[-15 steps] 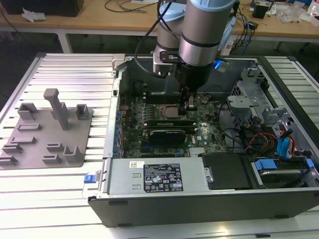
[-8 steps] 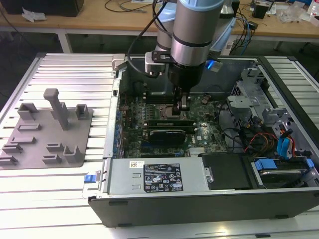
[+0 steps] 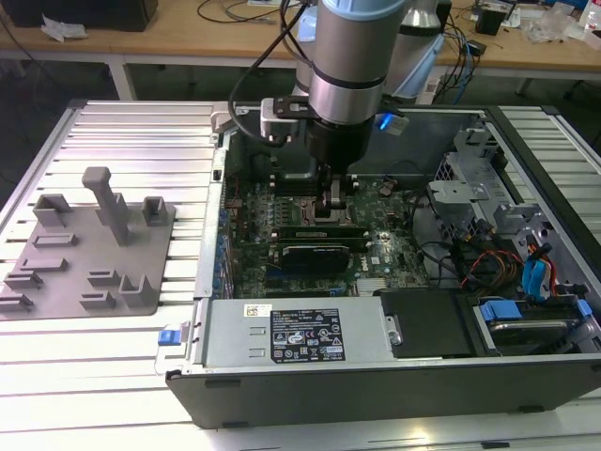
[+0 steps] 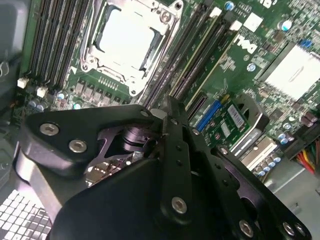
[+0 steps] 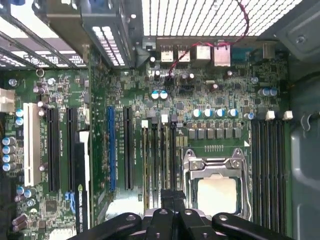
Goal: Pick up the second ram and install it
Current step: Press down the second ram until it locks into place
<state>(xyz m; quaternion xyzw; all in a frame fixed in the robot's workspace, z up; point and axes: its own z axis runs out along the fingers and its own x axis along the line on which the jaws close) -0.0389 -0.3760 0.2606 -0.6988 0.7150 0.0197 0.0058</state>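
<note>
Off to the exterior view's left of the gripper (image 3: 336, 202), well apart from it, a grey fixture (image 3: 89, 249) lies on the ribbed table (image 3: 141, 132) with its cradles bare. Nearer the gripper stands the open case (image 3: 211, 272), and the arm (image 3: 352, 56) reaches straight down into it, over the motherboard (image 3: 394, 249).

The gripper's fingers (image 4: 175, 130) are drawn together, tips low over the memory slots (image 5: 159, 155). The ram (image 5: 165, 155) sits upright in one of those slots, right under the tips; in the second wrist view its pale top edge (image 4: 200, 50) runs away from the gripper (image 4: 170, 102) to a white latch (image 4: 215, 11). I cannot tell whether the tips touch the ram or stop just above it.

Just beside the gripper (image 5: 173, 195) in the first wrist view is the CPU socket (image 5: 216, 190), its silver top showing inside the metal frame. More slots (image 5: 267, 165) lie beyond the socket.

Further to the exterior view's right of the gripper are the drive bays (image 3: 470, 193) and loose cables (image 3: 488, 268).
</note>
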